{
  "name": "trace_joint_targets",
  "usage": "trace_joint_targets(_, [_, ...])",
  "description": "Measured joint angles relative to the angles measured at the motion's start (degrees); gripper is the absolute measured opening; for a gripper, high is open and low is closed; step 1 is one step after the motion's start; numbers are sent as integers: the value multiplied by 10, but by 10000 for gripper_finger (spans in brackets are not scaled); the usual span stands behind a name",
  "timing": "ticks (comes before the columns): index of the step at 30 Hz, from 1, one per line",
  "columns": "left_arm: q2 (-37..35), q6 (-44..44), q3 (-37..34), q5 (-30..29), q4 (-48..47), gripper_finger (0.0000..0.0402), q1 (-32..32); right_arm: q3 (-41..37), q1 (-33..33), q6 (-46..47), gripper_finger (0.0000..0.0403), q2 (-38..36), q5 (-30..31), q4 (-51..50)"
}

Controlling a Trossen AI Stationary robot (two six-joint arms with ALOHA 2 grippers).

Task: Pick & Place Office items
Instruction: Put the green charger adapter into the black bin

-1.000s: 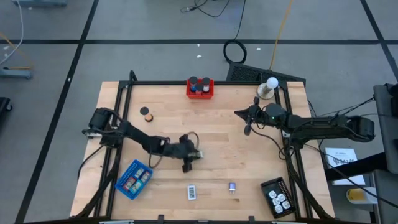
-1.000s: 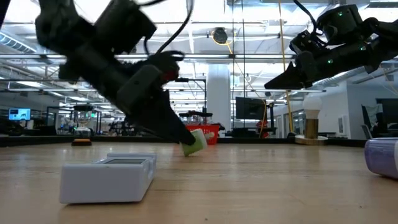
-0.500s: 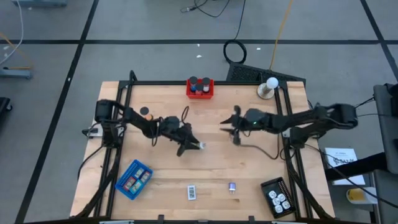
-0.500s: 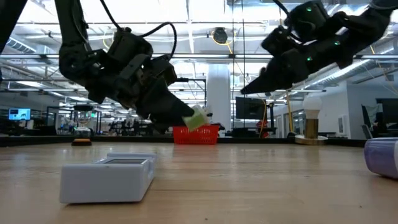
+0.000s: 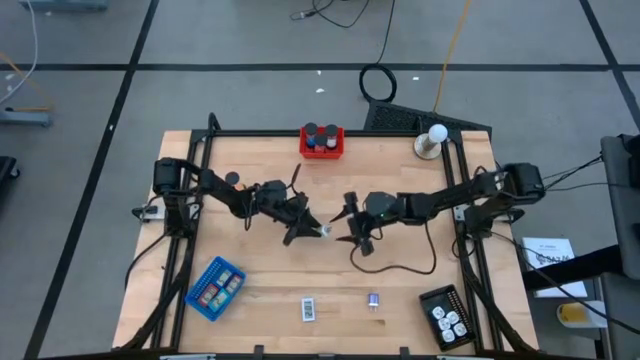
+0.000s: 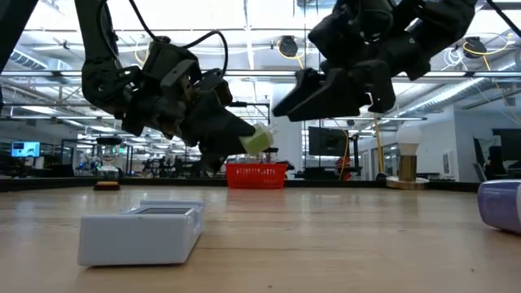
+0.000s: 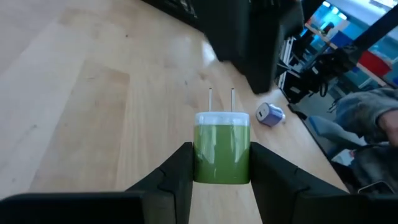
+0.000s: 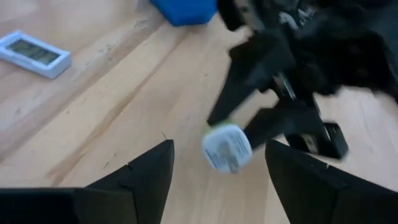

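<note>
A green plug adapter (image 7: 222, 140) with a white face and two metal prongs hangs above the middle of the table (image 5: 400, 170), with my left gripper (image 7: 221, 163) shut on it. In the high view the adapter (image 5: 322, 231) sits between both grippers. My right gripper (image 5: 351, 228) faces it from the table's right, open, its fingers (image 8: 143, 174) spread wide, a short gap off the adapter's white face (image 8: 227, 147). In the low view the adapter (image 6: 257, 140) shows well above the wood. My left gripper pinches the adapter's green body by its two opposite sides (image 7: 200, 163) between both fingers. The fingers come nearly level from the table's left, slanting slightly down. The adapter is lifted clear, its prongs (image 7: 221, 99) pointing away from the gripper toward the right arm.
A red tray (image 5: 322, 141) with black cylinders stands at the far edge, and a white ball on a stand (image 5: 431, 140) at the far right. Near the front lie a blue tray (image 5: 215, 286), a white-labelled rectangle (image 5: 308, 309), a purple adapter (image 5: 373, 299) and a black tray (image 5: 446, 314).
My left gripper has lifted the green adapter clear of the table, swung it toward the far edge and tipped up to nearly level, then slowed. My right gripper has travelled from the table's right side toward the adapter and has opened.
</note>
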Motion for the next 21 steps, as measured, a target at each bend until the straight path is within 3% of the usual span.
trace_joint_targets(12, [0, -11, 17, 0, 3, 138, -22, 58, 13, -86, 204, 89, 2, 8])
trace_joint_targets(21, [0, -12, 18, -2, 7, 133, -23, 62, 25, -102, 151, 94, 3, 20])
